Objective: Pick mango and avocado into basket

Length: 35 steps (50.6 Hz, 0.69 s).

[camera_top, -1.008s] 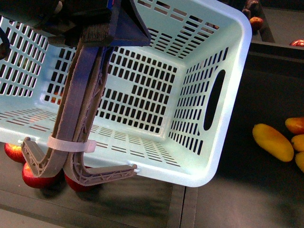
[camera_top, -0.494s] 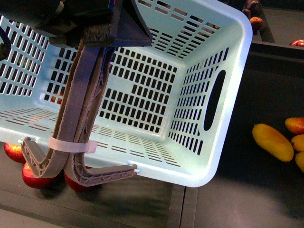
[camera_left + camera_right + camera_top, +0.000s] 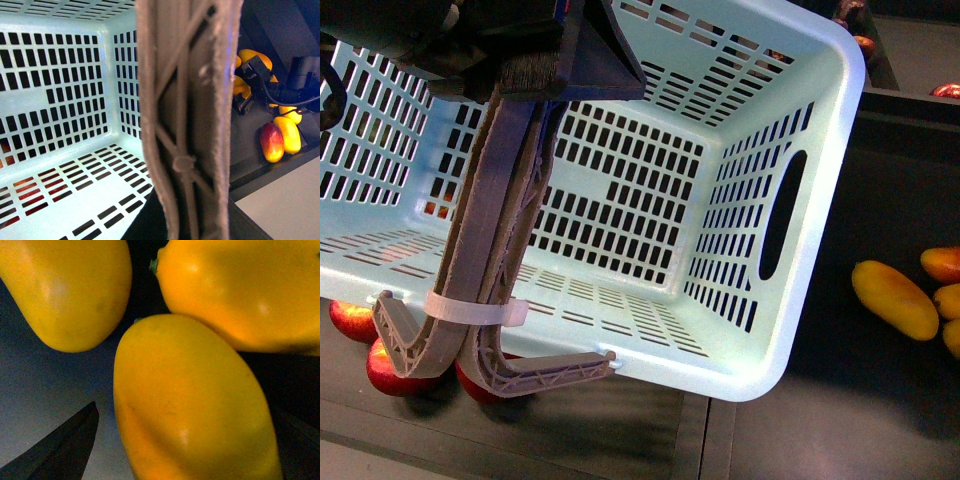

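My left gripper [image 3: 528, 72], at the upper left of the front view, is clamped on the top of the two brown ribbed handles [image 3: 490, 230], which are bound together by a white zip tie [image 3: 475, 308]. The light teal basket [image 3: 840, 120] fills the left and centre of that frame, tilted with its open mouth towards the camera. I see nothing inside it. At the lower left, red round fruits [image 3: 395, 372] show from under its near edge. A yellow-orange mango [image 3: 895, 298] lies on the dark surface at the right of the frame, clear of the basket, with more mangoes [image 3: 942, 264] just beside it at the right edge. In the left wrist view the handles run down the centre of the frame, with the slotted basket wall on the left. My right arm [image 3: 295, 80] is at the upper right, over the yellow fruit, and a red-and-yellow fruit [image 3: 271, 141] lies near it. My right gripper [image 3: 180, 440] is spread wide. One dark fingertip [image 3: 65, 450] is at the lower left of its wrist view and the other at the right edge, with a mango lying between them. I cannot tell whether either finger touches it. Two more mangoes [image 3: 65, 290] sit above it in that frame.
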Tool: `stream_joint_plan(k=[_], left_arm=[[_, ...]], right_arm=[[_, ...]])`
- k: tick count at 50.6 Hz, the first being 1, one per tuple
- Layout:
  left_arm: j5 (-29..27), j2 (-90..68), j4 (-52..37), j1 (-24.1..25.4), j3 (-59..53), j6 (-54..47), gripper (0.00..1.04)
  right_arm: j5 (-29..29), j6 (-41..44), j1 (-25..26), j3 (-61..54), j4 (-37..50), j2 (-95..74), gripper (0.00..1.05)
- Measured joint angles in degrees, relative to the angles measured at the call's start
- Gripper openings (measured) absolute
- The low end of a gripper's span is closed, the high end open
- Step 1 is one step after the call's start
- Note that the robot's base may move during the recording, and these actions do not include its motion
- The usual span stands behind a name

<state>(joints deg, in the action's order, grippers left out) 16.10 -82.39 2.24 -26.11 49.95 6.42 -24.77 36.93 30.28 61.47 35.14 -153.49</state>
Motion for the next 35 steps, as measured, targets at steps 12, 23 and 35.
stream_joint_plan(k=[12,23,35], left_arm=[[0.0,0.0,0.0,0.0,0.0,0.0,0.07],[0.0,0.0,0.0,0.0,0.0,0.0,0.07],[0.0,0.0,0.0,0.0,0.0,0.0,0.07]], right_arm=[[0.7,-1.7,0.5,-1.2,2.1,-0.5,0.64],[-0.9,-6.8,1.2,-5.9,5.3,4.2,0.62],[-6.3,-18.4,0.7,-15.7,7.6,22.4,0.62]])
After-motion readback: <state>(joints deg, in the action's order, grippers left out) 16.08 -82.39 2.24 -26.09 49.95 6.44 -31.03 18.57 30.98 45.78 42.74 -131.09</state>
